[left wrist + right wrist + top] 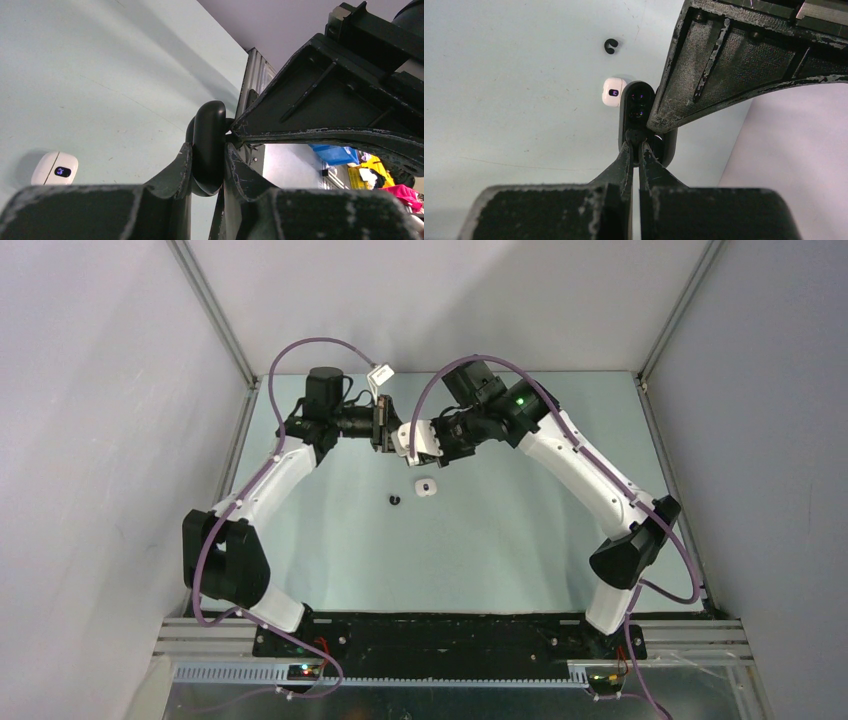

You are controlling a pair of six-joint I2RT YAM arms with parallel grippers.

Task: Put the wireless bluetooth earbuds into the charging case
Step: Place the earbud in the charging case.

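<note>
My left gripper (207, 152) is shut on a black charging case (208, 130), held edge-on above the table. In the right wrist view that black charging case (636, 100) faces me with its dark cavity showing. My right gripper (636, 145) is shut on a small black earbud (636, 136) and holds it right at the case's cavity. Both grippers meet at the far middle of the table, left gripper (385, 430) and right gripper (410, 437). Another black earbud (393, 500) lies loose on the table, seen as a small black earbud (610, 46) from the right wrist.
A white pebble-like case (425, 487) with a small lit display lies on the table just below the grippers, next to the loose earbud; it shows as the white case (55, 170) and the white case (613, 92). Grey walls enclose the pale green table (500, 540).
</note>
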